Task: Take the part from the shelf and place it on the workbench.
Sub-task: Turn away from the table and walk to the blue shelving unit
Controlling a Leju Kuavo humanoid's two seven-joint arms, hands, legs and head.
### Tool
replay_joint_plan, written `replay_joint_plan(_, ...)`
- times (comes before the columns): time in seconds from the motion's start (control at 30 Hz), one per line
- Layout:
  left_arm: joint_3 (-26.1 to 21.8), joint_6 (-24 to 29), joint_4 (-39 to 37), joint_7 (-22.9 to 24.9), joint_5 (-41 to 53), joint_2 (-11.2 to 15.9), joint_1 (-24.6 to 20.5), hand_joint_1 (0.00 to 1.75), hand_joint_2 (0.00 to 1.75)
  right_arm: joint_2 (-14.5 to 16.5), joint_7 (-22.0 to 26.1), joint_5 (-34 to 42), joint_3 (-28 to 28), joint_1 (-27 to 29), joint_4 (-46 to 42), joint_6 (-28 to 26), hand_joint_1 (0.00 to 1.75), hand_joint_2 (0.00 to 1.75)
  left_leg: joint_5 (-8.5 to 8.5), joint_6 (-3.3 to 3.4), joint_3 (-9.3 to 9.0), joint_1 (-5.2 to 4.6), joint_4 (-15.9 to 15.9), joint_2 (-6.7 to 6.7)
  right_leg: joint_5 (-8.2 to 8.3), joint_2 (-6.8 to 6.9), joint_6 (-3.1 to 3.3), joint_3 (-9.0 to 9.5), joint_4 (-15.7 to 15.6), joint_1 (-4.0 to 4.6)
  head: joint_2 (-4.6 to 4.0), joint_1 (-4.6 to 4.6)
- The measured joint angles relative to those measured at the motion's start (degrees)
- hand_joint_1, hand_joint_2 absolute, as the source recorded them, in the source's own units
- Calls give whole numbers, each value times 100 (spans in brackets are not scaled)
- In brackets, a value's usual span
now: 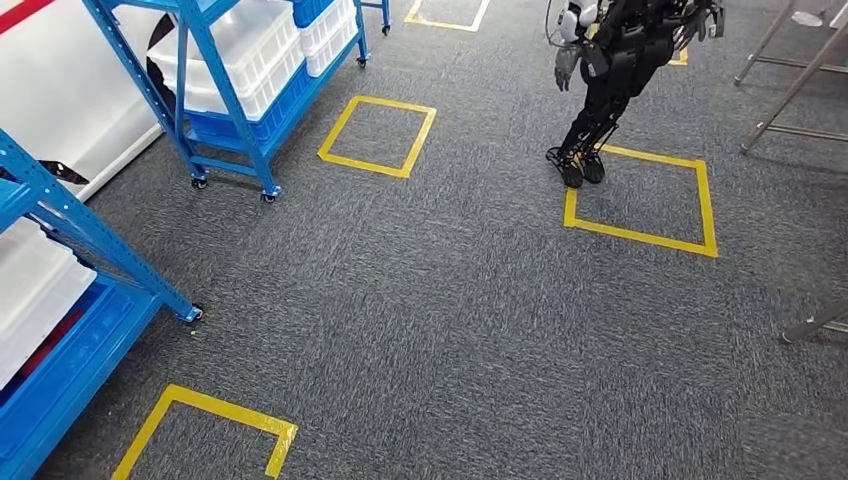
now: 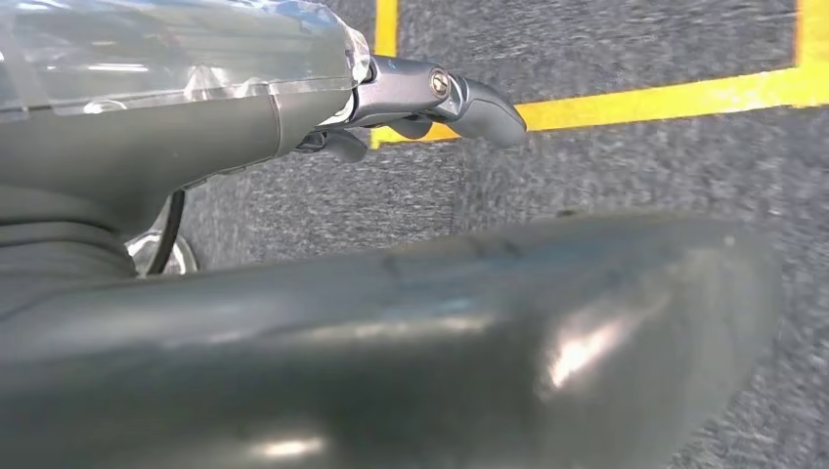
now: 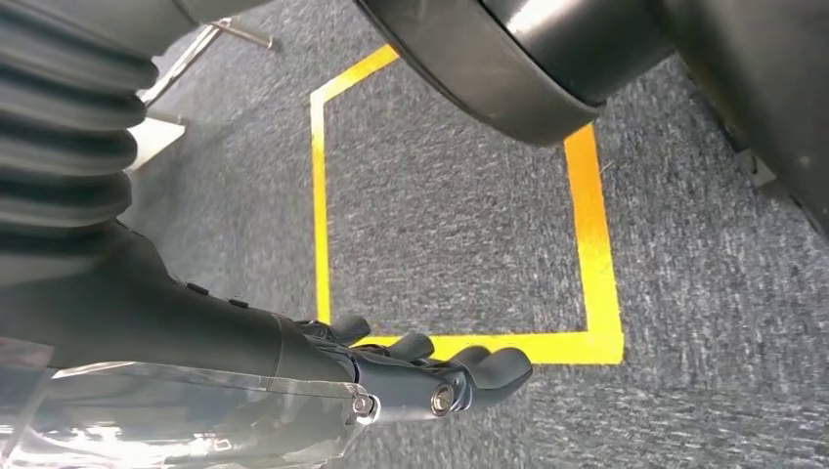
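1. Floor (image 1: 450,330): grey carpet, marked with yellow tape squares (image 1: 378,135).
2. Near shelf (image 1: 70,240): blue frame at the left edge of the head view, holding a white bin (image 1: 35,290) over a blue tray.
3. Far shelf (image 1: 235,80): blue, on castors, beyond the near shelf, stacked with white bins (image 1: 250,50); one tape square just beside its castored foot.
4. Part: not identifiable; bin contents not visible from here.
5. Second robot (image 1: 620,70): dark, standing well apart from the far shelf, feet at the corner of another tape square (image 1: 645,205).
6. Metal frame legs (image 1: 790,80): grey, beyond that square, at the right edge.
7. Left hand (image 2: 430,103): hanging over the carpet above a yellow tape line (image 2: 665,98); fingers (image 2: 484,107) loosely curled, nothing in them.
8. Right hand (image 3: 420,376): hanging over the carpet at the edge of a tape square (image 3: 587,254); fingers (image 3: 494,371) lightly bent and slightly apart, nothing held.
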State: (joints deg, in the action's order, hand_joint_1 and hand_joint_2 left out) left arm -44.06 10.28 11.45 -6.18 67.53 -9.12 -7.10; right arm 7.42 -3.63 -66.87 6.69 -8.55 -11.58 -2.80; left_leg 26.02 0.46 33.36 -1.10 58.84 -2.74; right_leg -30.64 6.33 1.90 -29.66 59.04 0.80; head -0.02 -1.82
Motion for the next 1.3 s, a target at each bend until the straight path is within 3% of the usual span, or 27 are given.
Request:
replay_joint_plan(0.03,-1,-2,0,2,1,-1,16,0,0,-1,1,-4,-1,-7,-2,-3,0,175,-25,15,-19,17,-44,52,-13,-6,-28,18,-2,-6,0,0)
replay_joint_plan(0.1,-3,-4,0,7,2,-2,24,0,0,-5,7,-8,1,-9,-5,-5,0,175,-84,54,-71,64,-152,149,-150,-235,-96,-32,175,-28,0,0)
replay_joint_plan(0.17,-7,-9,0,10,3,-5,-2,0,0,-9,17,-8,6,-14,-7,-8,0,175,-117,78,-82,89,-198,244,-474,-527,-159,-312,783,-67,0,1)
replay_joint_plan(0.2,-8,-11,0,12,3,-7,-12,0,0,-9,24,-7,9,-32,-7,-9,0,175,-121,83,-75,92,-198,295,-624,-582,-184,-483,1148,-84,0,1)
replay_joint_plan(0.23,-9,-14,0,15,3,-9,-12,0,0,-9,29,-7,11,-49,-7,-10,0,175,-122,80,-73,97,-194,351,-690,-599,-206,-602,1410,-101,0,1)
replay_joint_plan(0.27,-12,-14,0,18,3,-10,-8,0,0,-9,33,-7,14,-61,-7,-11,0,175,-123,71,-73,105,-185,417,-642,-605,-227,-632,1483,-119,0,1)
replay_joint_plan(0.33,-16,-17,0,23,5,-13,-3,0,0,-10,33,-10,15,-52,-7,-5,0,175,-117,32,-72,133,-143,576,-254,-668,-273,-411,1007,-171,0,1)
replay_joint_plan(0.37,-17,-22,0,23,7,-14,-6,0,0,-10,33,-11,15,-33,-5,2,0,175,-109,-3,-51,146,-111,657,-83,-813,-296,-255,664,-205,0,1)
replay_joint_plan(0.4,-18,-27,0,24,9,-15,-15,0,0,-11,34,-11,16,-18,-3,8,0,175,-101,-41,-13,153,-63,734,21,-974,-299,-134,351,-230,0,1)
replay_joint_plan(0.47,-19,-34,0,22,10,-17,-25,0,0,-11,46,-10,16,-6,1,21,0,175,-123,-132,86,165,-12,862,26,-1189,-241,-73,115,-237,0,1)
replay_joint_plan(0.53,-21,-38,0,20,9,-19,-9,0,0,-7,57,-10,16,-13,0,29,0,175,-165,-210,146,186,-19,967,46,-1089,-140,-82,82,-218,0,1)
replay_joint_plan(0.6,-25,-44,0,19,8,-19,8,0,0,-2,63,-12,15,-13,-1,32,0,175,-74,-254,233,182,131,797,77,-930,-55,-53,33,-211,0,-1)
replay_joint_plan(0.67,-26,-53,0,19,10,-20,-10,0,0,-3,67,-15,15,-1,0,33,0,175,228,-273,505,172,714,473,89,-744,7,-34,2,-182,0,-2)
replay_joint_plan(0.73,-26,-60,0,19,18,-26,-23,0,0,-10,68,-21,15,12,1,33,0,175,496,-282,831,179,1408,345,79,-562,37,-34,1,-140,0,-2)
replay_joint_plan(0.77,-26,-62,0,19,25,-28,-15,0,0,-14,68,-27,15,14,2,33,0,175,504,-277,890,179,1547,326,71,-479,46,-31,1,-124,0,-2)
replay_joint_plan(0.8,-26,-63,0,19,31,-30,-5,0,0,-16,68,-33,15,15,1,33,0,175,408,-263,839,177,1465,309,60,-404,50,-22,2,-111,0,-2)
replay_joint_plan(0.83,-27,-64,0,19,35,-30,1,0,0,-17,68,-39,15,15,1,32,0,175,235,-236,681,168,1177,267,47,-335,49,-6,2,-100,0,-2)
replay_joint_plan(0.9,-28,-63,0,18,35,-30,-9,0,0,-18,70,-54,15,16,0,31,0,175,-51,-153,276,107,416,43,10,-214,27,33,3,-77,0,-2)
replay_joint_plan(0.97,-29,-62,0,9,33,-30,-33,0,0,-20,73,-66,16,18,0,31,0,175,-103,-76,86,35,43,-117,-22,-106,-17,55,-2,-56,0,-1)
replay_joint_plan(1.03,-33,-62,0,2,30,-29,-29,0,0,-24,78,-73,17,-4,-2,29,0,175,-97,-27,69,22,-7,-33,-44,-2,-68,91,-24,-46,0,-1)
replay_joint_plan(1.07,-35,-61,0,1,28,-30,-16,0,0,-27,81,-75,17,-15,-4,29,0,175,-111,-6,47,39,-47,26,-69,-37,-98,114,-12,-52,0,-1)
replay_joint_plan(1.13,-39,-58,0,0,23,-34,-18,0,0,-34,98,-75,18,-24,-7,30,0,175,-148,45,0,84,-129,135,-265,-286,-153,7,277,-66,0,0)
replay_joint_plan(1.17,-40,-56,0,-1,20,-39,-29,0,0,-40,108,-75,19,-21,-7,30,0,175,-159,60,-6,92,-145,185,-428,-446,-171,-146,592,-83,0,1)
replay_joint_plan(1.23,-41,-54,0,-1,10,-48,-47,0,0,-48,123,-73,23,-49,-7,30,0,175,-161,77,-1,98,-145,301,-710,-582,-196,-521,1311,-100,0,1)
replay_joint_plan(1.27,-42,-54,0,0,6,-51,-46,0,0,-51,127,-73,25,-67,-7,30,0,175,-159,76,-4,102,-140,366,-719,-597,-208,-627,1502,-109,0,1)
replay_joint_plan(1.3,-42,-53,0,1,3,-52,-43,0,0,-52,128,-72,26,-77,-7,31,0,175,-156,70,-8,108,-131,440,-609,-605,-218,-634,1480,-120,0,1)
